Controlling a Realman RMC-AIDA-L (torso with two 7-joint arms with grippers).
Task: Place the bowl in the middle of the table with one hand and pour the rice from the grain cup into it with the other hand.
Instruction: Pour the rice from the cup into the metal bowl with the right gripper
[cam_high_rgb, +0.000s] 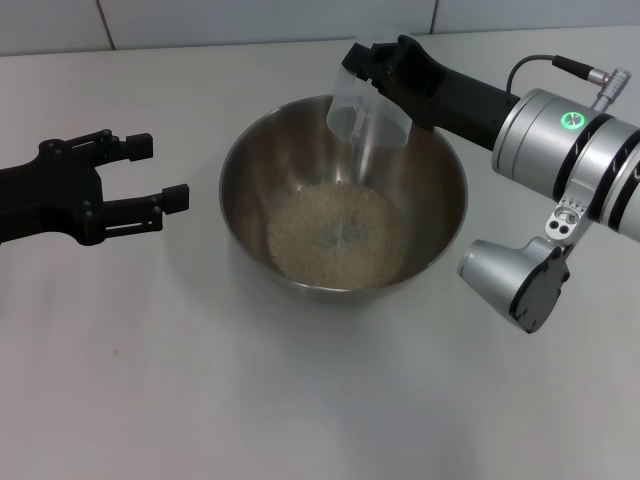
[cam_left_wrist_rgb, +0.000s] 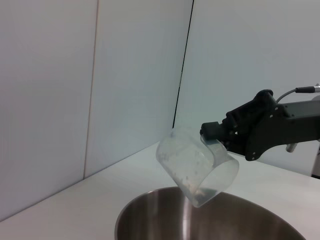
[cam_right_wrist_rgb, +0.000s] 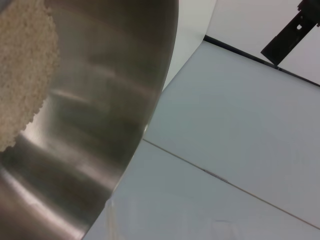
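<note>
You are finishing the pour: your right gripper (cam_high_rgb: 368, 60), jaws clamped on the tipped, nearly empty grain cup (cam_high_rgb: 365, 115), is hovering over the bowl (cam_high_rgb: 343, 195) mid-desk (cam_high_rgb: 300, 400), rice (cam_high_rgb: 340, 235) heaped inside, while your left gripper (cam_high_rgb: 160, 172) is waiting left, jaws spread and empty.

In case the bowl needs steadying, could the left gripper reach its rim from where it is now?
Probably yes. The left gripper is open beside the bowl, facing its near rim, with only bare table between. The right gripper holds the cup over the far side.
</note>
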